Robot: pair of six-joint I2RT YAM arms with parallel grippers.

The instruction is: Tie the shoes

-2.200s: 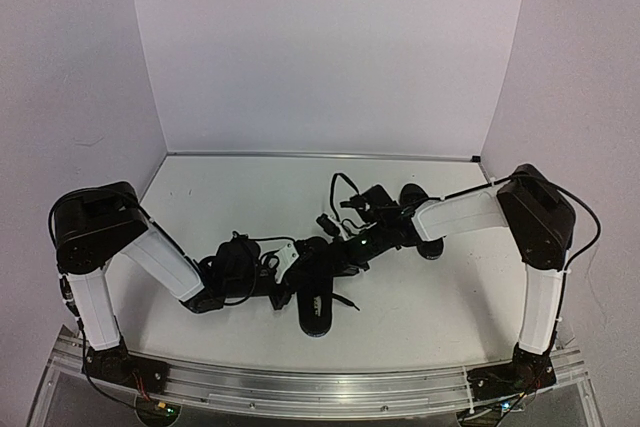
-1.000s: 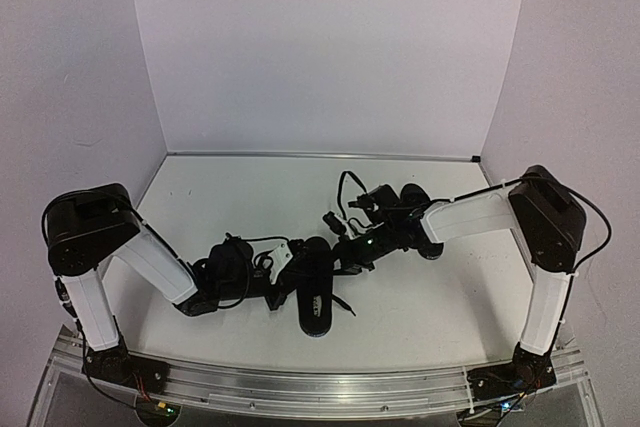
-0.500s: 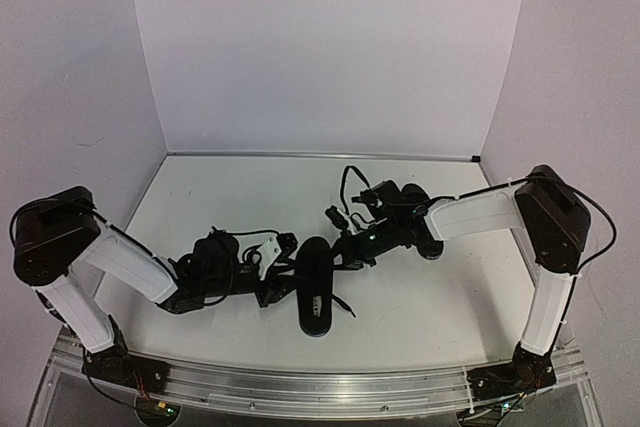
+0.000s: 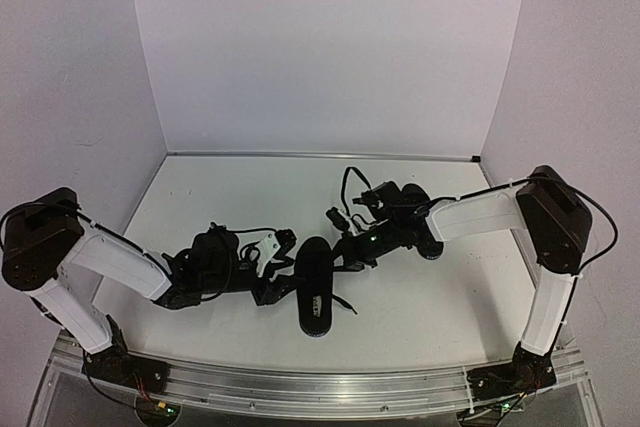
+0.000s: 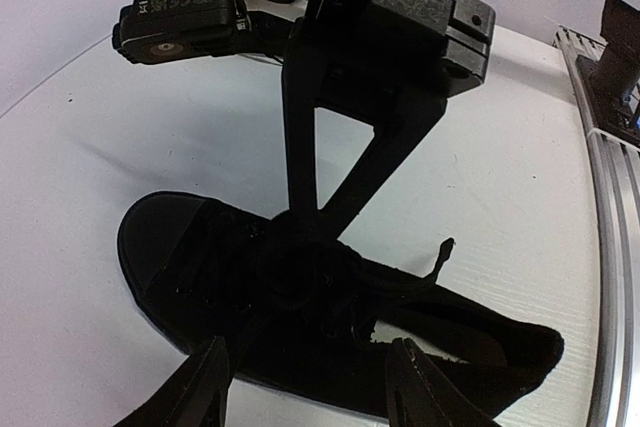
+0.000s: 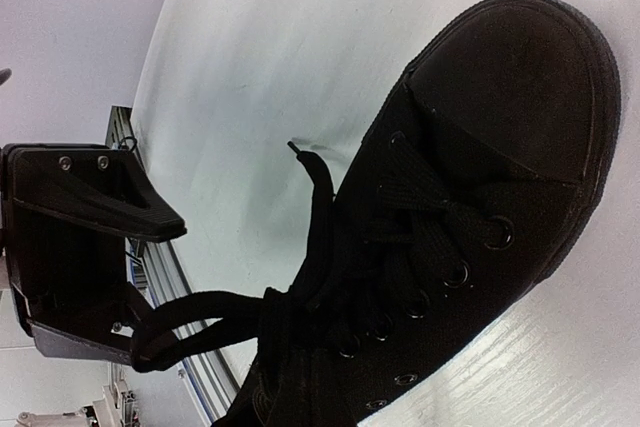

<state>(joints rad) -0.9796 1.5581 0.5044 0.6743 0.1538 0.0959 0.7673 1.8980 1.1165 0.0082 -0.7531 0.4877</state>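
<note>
One shoe (image 4: 314,287) just beside spread left gripper (image 5: 308,347), its lace (image 6: 200,307) tight in closed right gripper (image 6: 150,292)

The shoe (image 6: 480,177) is matt black cloth, with a smoother, rubbery-looking band round the toe. Its flat laces (image 6: 200,312) are woven cloth and its eyelets (image 6: 497,234) are small glossy rings. The desk (image 6: 300,47) is white and smooth with a soft sheen. The right hand (image 5: 305,222) is matt black plastic, scuffed on its upper block. The rail (image 5: 615,247) at the right edge of the frame is brushed metal.
</note>
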